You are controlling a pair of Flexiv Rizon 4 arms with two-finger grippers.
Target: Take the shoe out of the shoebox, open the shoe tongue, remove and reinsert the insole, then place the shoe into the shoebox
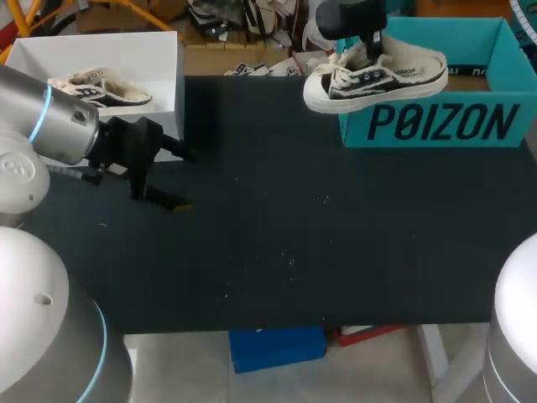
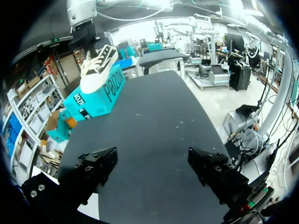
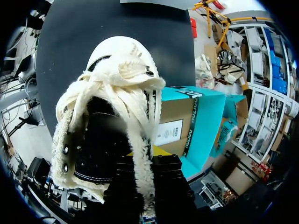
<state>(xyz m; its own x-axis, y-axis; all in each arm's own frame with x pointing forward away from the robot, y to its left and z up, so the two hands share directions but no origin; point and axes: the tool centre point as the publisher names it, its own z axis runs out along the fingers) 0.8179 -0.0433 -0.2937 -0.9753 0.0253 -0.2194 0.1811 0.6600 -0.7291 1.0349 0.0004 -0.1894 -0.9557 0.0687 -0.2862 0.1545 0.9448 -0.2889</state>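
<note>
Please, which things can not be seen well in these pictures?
Insole: right wrist view, hidden inside the shoe under its laces.
Right gripper: right wrist view, fingertips mostly covered by the shoe.
Shoebox inside: head view, mostly hidden by its front wall and the shoe.

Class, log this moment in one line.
right hand: shut on shoe | shoe: over shoebox front wall | left hand: open, empty, above table

1. The shoe (image 3: 117, 84), cream with frayed laces and black parts on its upper, hangs toe away from the camera.
2. The right gripper (image 3: 145, 161) pinches the shoe's fleecy side wall, one finger inside and one outside.
3. The teal shoebox (image 3: 205, 116) stands open just beside the shoe.
4. The dark table (image 3: 117, 23) lies beneath and beyond the shoe.
</note>
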